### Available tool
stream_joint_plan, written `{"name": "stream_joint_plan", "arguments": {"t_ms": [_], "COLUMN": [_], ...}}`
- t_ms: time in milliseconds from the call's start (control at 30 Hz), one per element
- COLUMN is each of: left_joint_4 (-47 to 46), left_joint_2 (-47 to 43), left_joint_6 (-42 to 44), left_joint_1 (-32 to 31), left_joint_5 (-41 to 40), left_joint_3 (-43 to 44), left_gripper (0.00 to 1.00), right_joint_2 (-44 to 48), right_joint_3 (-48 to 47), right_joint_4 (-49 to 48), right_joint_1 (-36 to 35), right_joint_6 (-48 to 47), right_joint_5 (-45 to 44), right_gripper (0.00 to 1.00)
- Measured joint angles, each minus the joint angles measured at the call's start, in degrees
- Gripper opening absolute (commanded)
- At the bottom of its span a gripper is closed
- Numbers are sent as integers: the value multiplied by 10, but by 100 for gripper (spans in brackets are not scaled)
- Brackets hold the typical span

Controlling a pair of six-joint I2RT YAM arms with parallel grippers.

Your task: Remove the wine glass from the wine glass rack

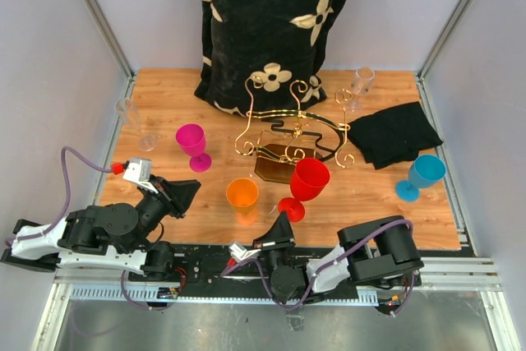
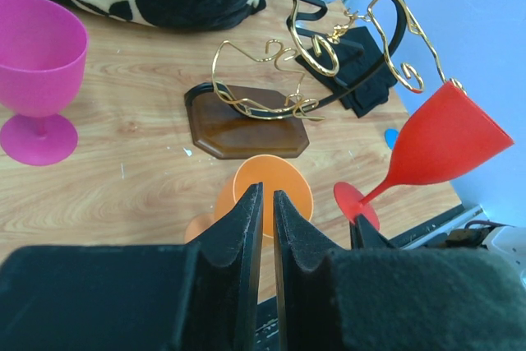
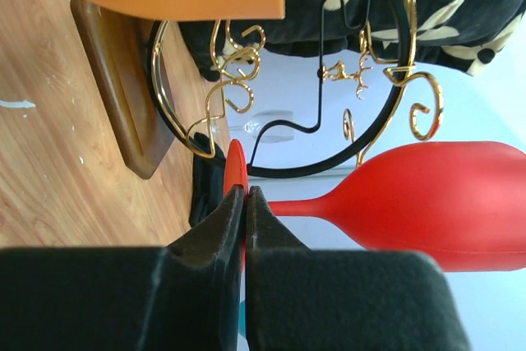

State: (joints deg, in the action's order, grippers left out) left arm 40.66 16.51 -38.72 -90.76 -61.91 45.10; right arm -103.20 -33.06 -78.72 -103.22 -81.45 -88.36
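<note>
The wine glass rack [image 1: 292, 125] is gold wire with scroll arms on a dark brown base [image 2: 246, 121], and it also fills the right wrist view [image 3: 394, 80]. A red wine glass [image 1: 310, 178] leans tilted in front of it, with its foot toward the arms. My right gripper [image 3: 246, 191] is shut on the edge of that red foot [image 2: 355, 203]. The bowl [image 3: 444, 203] rises beside a gold curl; I cannot tell whether they touch. My left gripper [image 2: 267, 189] hovers at the front left [image 1: 193, 191], its jaws a narrow slit apart and empty.
An orange cup [image 1: 242, 195] stands between the grippers. A pink glass [image 1: 191, 141] is at the left and a blue glass [image 1: 423, 174] at the right. Clear glasses [image 1: 131, 117] [image 1: 362, 80] stand near the back. A black cloth [image 1: 399, 133] and floral fabric [image 1: 263, 30] lie behind.
</note>
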Motion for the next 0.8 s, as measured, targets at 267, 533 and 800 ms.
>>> {"name": "stream_joint_plan", "arguments": {"t_ms": [267,533,800], "left_joint_4": [0,-8,-15], "left_joint_2": [0,-3,-12], "left_joint_6": [0,1,1], "left_joint_1": [0,0,0], "left_joint_5": [0,0,1], "left_joint_3": [0,-14,-19], "left_gripper": [15,15,15], "right_joint_2": [-15,-89,-95], "right_joint_3": [38,44,25], "right_joint_4": [-65,-80,-81], "right_joint_1": [45,64,93], "right_joint_6": [4,13,13], "right_joint_5": [0,0,0], "right_gripper": [1,1,1]}}
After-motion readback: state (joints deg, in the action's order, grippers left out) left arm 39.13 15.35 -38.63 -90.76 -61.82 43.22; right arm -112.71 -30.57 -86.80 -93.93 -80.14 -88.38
